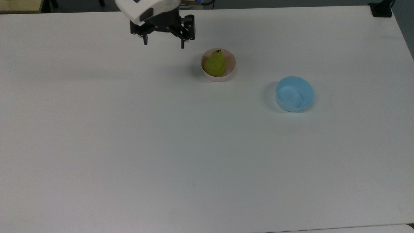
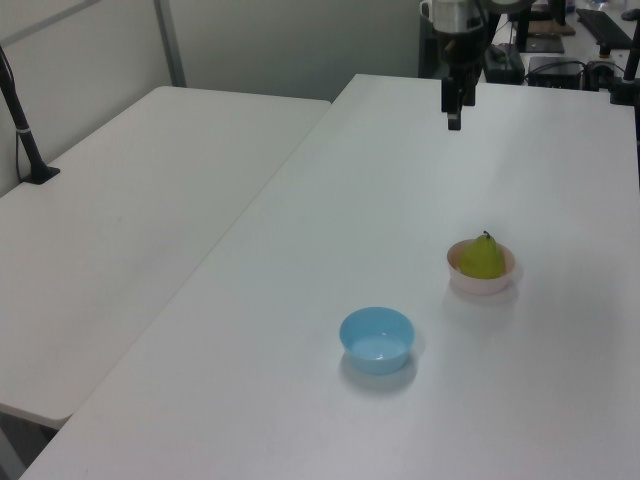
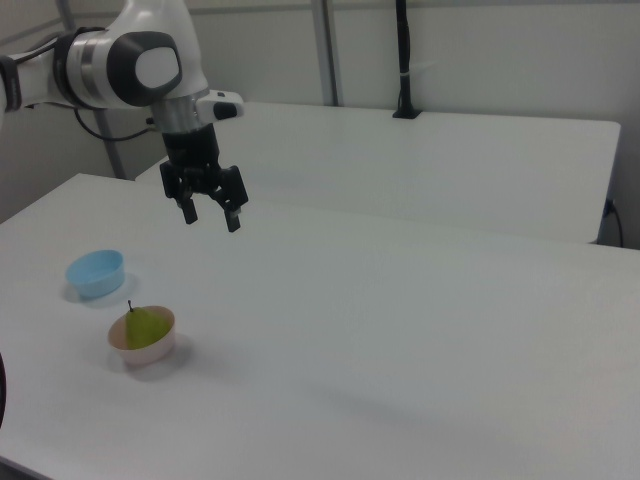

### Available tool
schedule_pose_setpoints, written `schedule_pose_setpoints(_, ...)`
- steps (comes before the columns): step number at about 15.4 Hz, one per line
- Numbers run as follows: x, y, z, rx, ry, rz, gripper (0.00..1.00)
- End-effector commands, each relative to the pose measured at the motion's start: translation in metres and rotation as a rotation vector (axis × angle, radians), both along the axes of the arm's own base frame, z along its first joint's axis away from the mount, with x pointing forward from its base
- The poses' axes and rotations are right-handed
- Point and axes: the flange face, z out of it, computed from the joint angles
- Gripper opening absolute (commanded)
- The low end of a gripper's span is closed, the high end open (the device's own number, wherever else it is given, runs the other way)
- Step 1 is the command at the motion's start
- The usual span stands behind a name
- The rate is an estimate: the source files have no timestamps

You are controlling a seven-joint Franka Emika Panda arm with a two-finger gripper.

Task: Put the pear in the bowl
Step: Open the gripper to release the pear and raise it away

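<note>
Pear in pink bowl; gripper raised and empty.

Light blue bowl (image 2: 377,338) nearest in the left view, empty. Behind it the pink bowl (image 2: 481,280) holds the pear (image 2: 482,256), upright, stem up. Farthest back, the gripper (image 3: 209,217) hangs above the table (image 1: 161,145), well apart from the bowl, fingers (image 3: 232,221) spread, nothing between them.

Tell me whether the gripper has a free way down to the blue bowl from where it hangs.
Probably yes. The gripper hangs open above bare table, and the blue bowl stands alone with nothing over it. The pink bowl holding the pear sits between them, low enough to pass over.
</note>
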Motion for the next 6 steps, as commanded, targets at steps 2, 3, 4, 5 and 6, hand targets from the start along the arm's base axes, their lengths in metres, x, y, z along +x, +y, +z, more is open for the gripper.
schedule_pose_setpoints(2, -0.007, -0.0043, 0.0063, 0.002, -0.007, -0.016, 1.0)
schedule_pose_setpoints(3, -0.007, -0.006, 0.0069, 0.002, -0.007, -0.02, 1.0)
schedule_pose_setpoints(4, -0.0066, -0.0069, 0.0068, -0.001, -0.008, -0.024, 1.0)
schedule_pose_setpoints(5, -0.0058, -0.0077, 0.0052, -0.002, -0.007, -0.03, 1.0)
schedule_pose_setpoints(6, -0.0047, -0.01, 0.0103, 0.0, -0.017, -0.036, 1.0)
